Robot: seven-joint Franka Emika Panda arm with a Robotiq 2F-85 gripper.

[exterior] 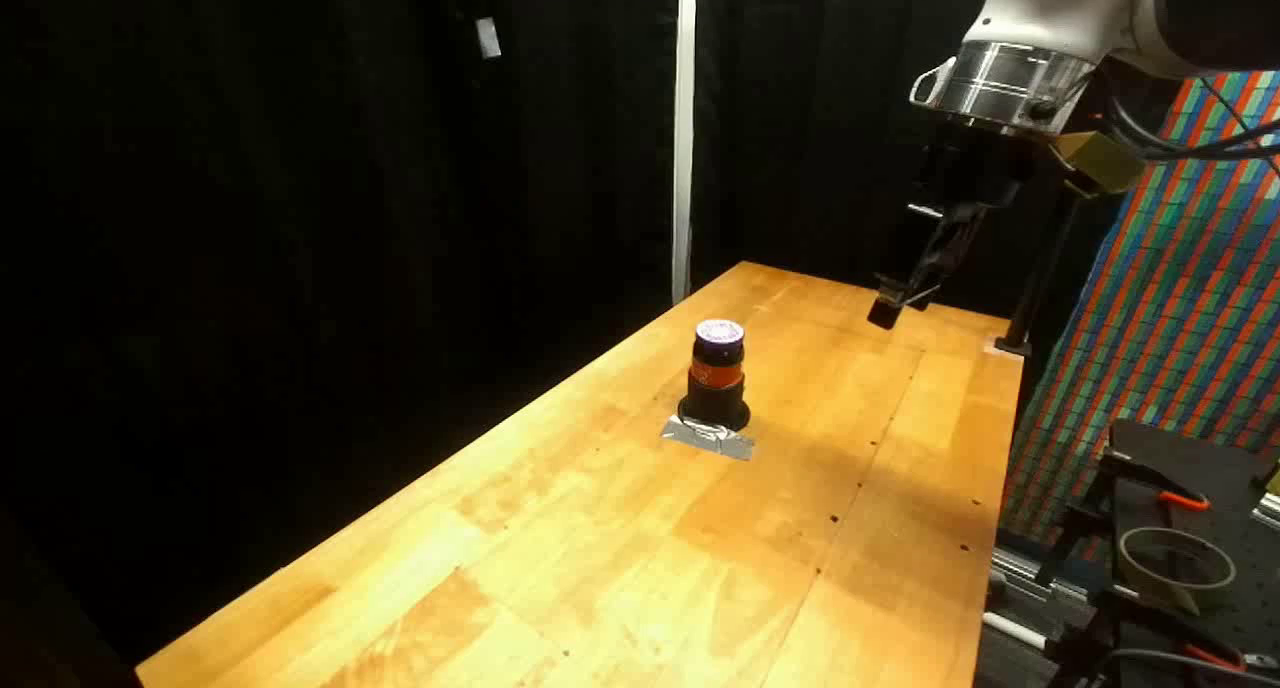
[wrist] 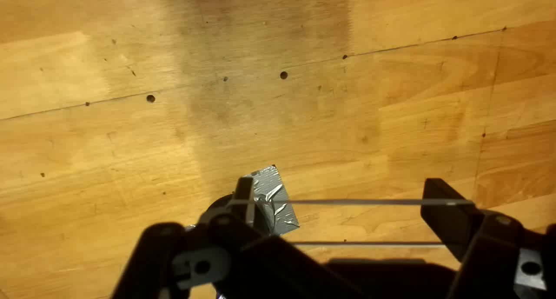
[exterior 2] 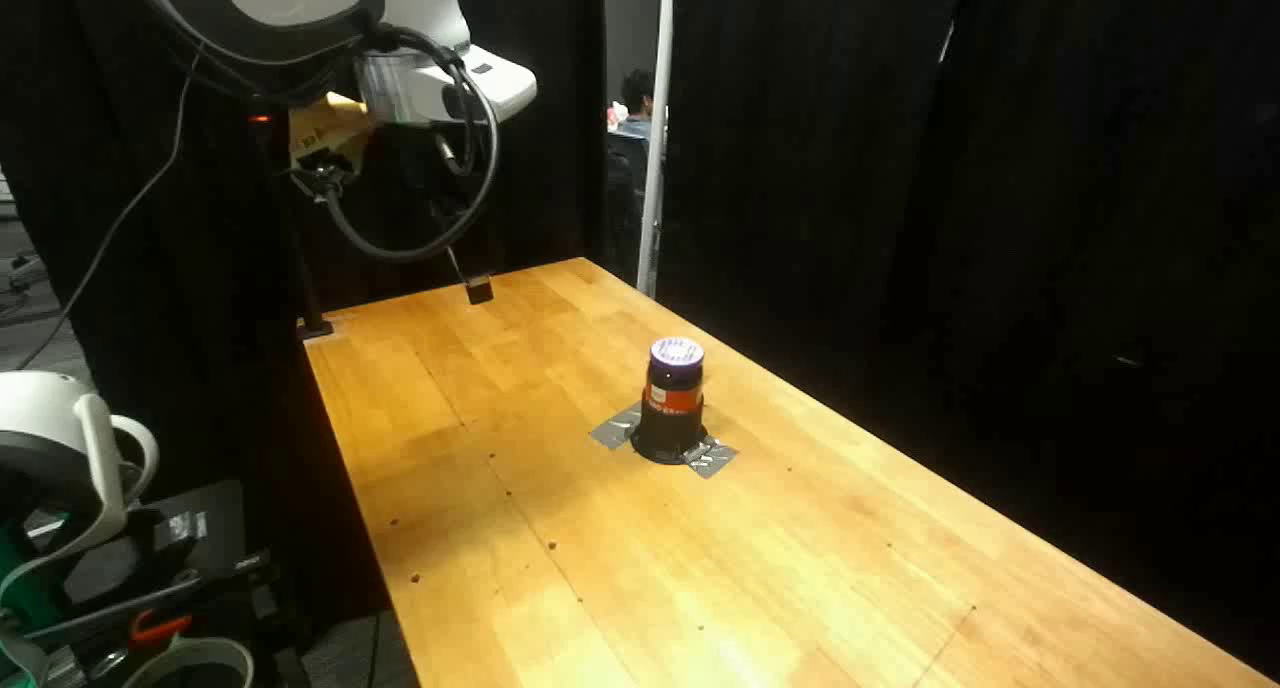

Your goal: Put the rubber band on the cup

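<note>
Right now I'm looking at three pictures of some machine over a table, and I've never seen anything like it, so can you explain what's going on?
The machine is a robot arm, white and black, ending in a two-fingered gripper. Two pictures come from cameras standing outside it, looking across the wooden table. The remaining one comes from a camera on its wrist, looking down past the fingers.

On the table stands an upright cup with a pale top, an orange-red middle and a black base; pieces of silvery tape sit at its foot. The gripper hangs above the table, apart from the cup. Its fingers are spread wide, carrying a thin rubber band stretched across the gap.
</note>
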